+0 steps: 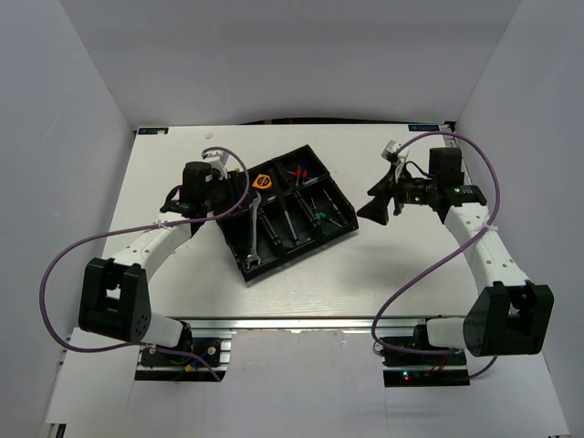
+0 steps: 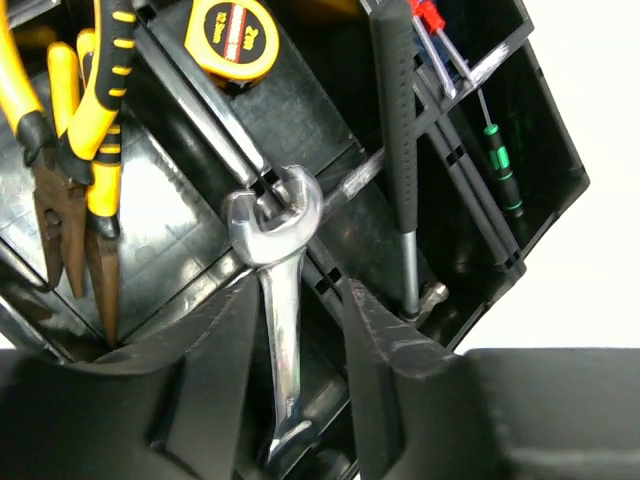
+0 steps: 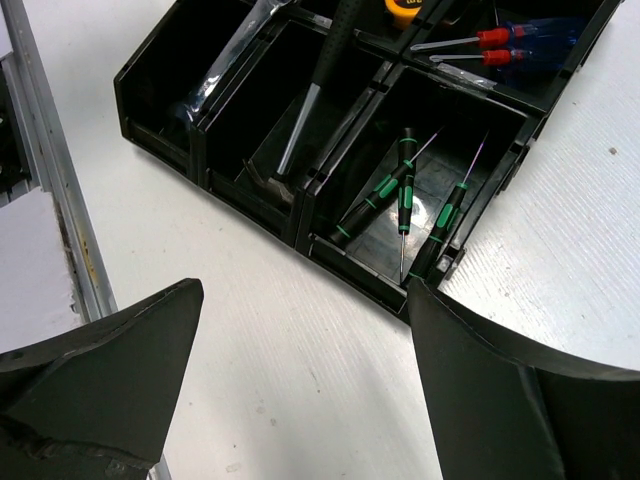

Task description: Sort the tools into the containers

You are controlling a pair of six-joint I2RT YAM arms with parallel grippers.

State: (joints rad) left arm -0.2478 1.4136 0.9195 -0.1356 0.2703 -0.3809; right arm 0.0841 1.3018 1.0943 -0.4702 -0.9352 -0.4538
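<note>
The black tray stands at the middle of the table, turned at an angle. My left gripper hangs over its left end, open. In the left wrist view its fingers straddle the silver wrench, with a gap on the right side. The wrench's head rests on a divider. Two yellow-handled pliers, the tape measure, the hammer and red-blue screwdrivers lie in compartments. My right gripper is open and empty over bare table, near three green-black screwdrivers.
An aluminium rail runs along the table's near edge. White walls close in the table on three sides. Purple cables loop from both arms. Bare table lies to the right of and in front of the tray.
</note>
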